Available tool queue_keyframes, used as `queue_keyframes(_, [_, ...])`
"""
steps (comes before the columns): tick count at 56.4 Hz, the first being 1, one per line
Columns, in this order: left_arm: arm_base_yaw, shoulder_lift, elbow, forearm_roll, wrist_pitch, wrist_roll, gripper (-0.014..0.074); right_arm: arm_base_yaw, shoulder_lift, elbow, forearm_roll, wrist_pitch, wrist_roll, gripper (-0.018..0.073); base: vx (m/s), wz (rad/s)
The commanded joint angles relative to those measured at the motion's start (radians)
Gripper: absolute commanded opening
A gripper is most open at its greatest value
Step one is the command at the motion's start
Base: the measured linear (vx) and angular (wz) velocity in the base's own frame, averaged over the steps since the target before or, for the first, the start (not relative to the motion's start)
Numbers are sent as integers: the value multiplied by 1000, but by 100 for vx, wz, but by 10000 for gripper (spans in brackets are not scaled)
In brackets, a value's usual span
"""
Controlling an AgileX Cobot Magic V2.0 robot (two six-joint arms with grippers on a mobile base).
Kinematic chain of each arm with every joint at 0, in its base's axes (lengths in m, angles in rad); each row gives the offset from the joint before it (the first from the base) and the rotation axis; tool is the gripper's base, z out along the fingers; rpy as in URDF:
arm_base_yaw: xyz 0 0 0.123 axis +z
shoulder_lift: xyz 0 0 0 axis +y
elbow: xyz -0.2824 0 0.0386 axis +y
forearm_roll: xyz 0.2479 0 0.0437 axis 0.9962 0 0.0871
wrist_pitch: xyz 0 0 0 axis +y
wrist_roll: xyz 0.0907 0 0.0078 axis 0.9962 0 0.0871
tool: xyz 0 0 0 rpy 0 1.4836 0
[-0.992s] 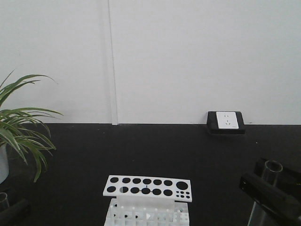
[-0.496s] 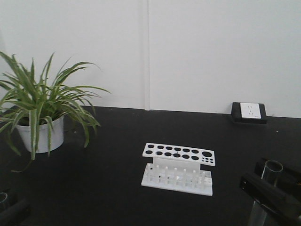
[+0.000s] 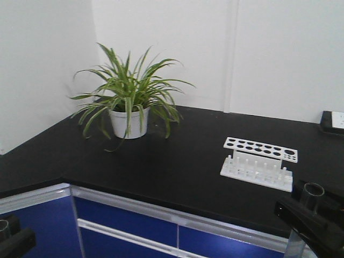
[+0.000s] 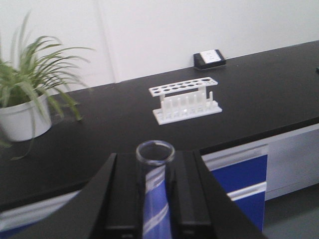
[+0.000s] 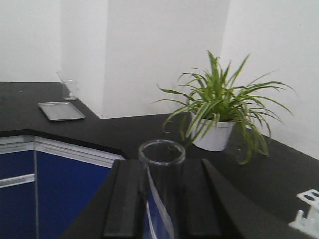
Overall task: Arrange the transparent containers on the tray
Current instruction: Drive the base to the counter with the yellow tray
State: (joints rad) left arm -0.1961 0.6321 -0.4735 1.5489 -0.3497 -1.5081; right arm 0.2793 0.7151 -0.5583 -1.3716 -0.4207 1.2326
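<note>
Right wrist view, nearest first: the right tool point(image 5: 162, 164) is pinching a slender clear glass test tube point(image 5: 160, 199) upright between its two black fingers, round rim uppermost. The left wrist view shows the left tool point(image 4: 153, 164) pinching a second clear glass test tube point(image 4: 156, 196) in the same way. Both tubes hang in the air in front of the blue cabinet fronts point(image 5: 20, 189), short of the black bench point(image 5: 99, 132); neither is on the tray.

The step in hand appears to be the carry to the tray. The squeeze should be firm but no harder, since smooth glass can slip or crack, and the tubes are best carried upright.

Farther off, at the left of the right wrist view, the flat grey metal tray point(image 5: 61, 111) lies on the bench, with a clear glass beaker point(image 5: 70, 89) just behind it. The approach should cross the bench edge high enough for the tube bottoms to pass over it. Each tube should then go down on bare tray floor, away from the beaker, one arm at a time; laid flat, a tube would probably roll, so it is best set along a rim.

Farther right stands a green striped plant in a white pot point(image 5: 219, 109). Well apart from the tray stands a white plastic rack point(image 4: 185, 99), with a black-and-white socket box point(image 4: 209, 58) behind it.
</note>
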Motion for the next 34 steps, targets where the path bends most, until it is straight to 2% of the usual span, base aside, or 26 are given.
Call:
queue_keyframes(1, [-4, 0, -29, -32, 2, -10, -1, 0, -6, -30, 27, -12, -3, -13, -37, 48])
queue_keyframes(34, [-4, 0, -29, -32, 14, -10, -1, 0, -6, -30, 27, -13, -2, -13, -35, 48])
